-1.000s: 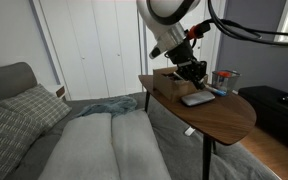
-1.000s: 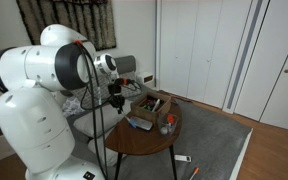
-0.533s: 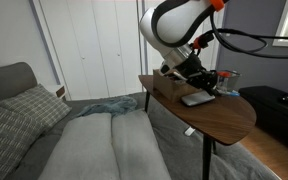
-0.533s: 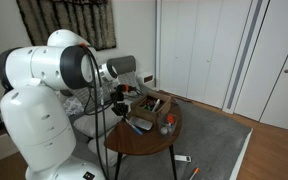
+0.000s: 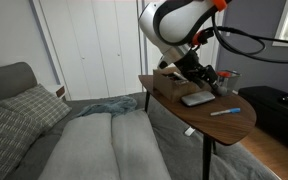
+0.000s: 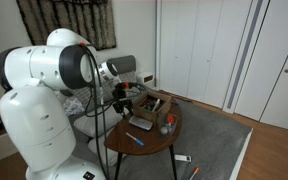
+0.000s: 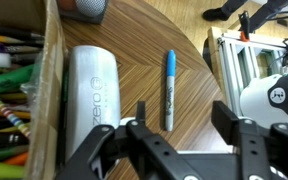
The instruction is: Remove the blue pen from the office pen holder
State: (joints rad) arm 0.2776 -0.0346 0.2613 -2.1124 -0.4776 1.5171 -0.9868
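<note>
Wrist view | blue pen [image 7: 170, 90] on table [image 7: 144, 45] | axis vertical, cap up-frame

An oval brown wooden side table [image 5: 209, 126] is being flanked by a grey upholstered sofa [image 5: 104, 145] bearing a checked cushion [image 5: 29, 105], while tall white closet doors [image 6: 199, 50] are being met below by grey carpet [image 6: 219, 135].

tabletop [image 7: 144, 60]: brown wood grain, smooth, slight sheen
blue pen [image 7: 169, 90]: plastic, blue cap, pale grey barrel
slab [image 7: 91, 90]: grey, smooth, matt
box [image 7: 52, 80]: brown, matt wall
fingers [image 7: 238, 140]: black, matt
</note>
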